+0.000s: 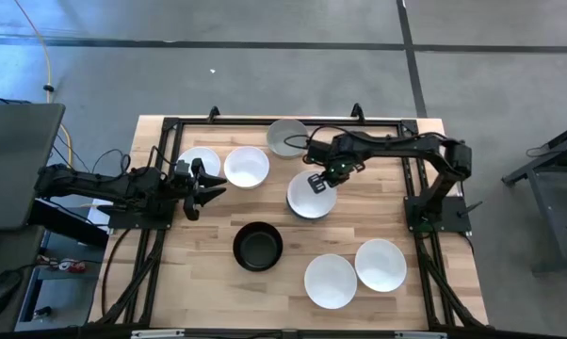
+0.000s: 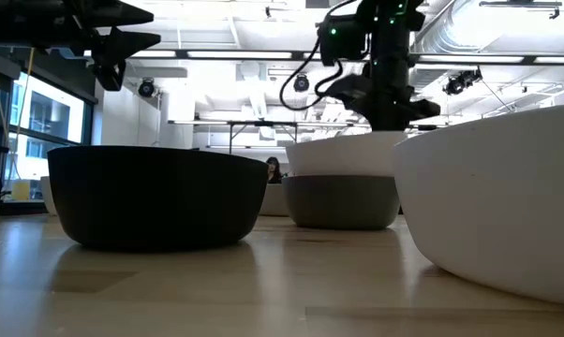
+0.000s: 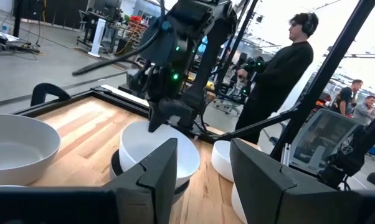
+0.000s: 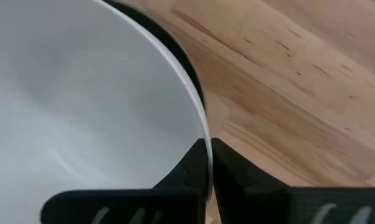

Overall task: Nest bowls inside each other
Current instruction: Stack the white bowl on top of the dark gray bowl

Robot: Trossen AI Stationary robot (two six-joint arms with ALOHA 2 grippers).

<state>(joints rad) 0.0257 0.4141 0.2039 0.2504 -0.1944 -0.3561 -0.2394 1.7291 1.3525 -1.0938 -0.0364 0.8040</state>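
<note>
The pale wooden surface (image 1: 199, 254) carries my bowls. My right hand (image 1: 318, 182) is near the surface's middle, toward the far edge, fingers pinched together on the rim of a smooth round white bowl (image 1: 307, 198). That bowl sits in a darker grey bowl (image 2: 343, 201), w/ the grey one showing under it in the low view. My left hand (image 1: 203, 185) waits near the left edge, fingers apart, holding nothing.

Others:
- a black round bowl (image 1: 257, 246) toward the near edge
- two white bowls (image 1: 354, 271) near the near right corner
- two more white ones (image 1: 232, 166) by my left hand
- a light grey bowl (image 1: 285, 137) at the far edge

Step in hand, I judge, is seating this white bowl. To do it well: keep the rim level, centre it over the grey one, lower till it rests w/o rocking, then let go straight up so it doesn't tip.
</note>
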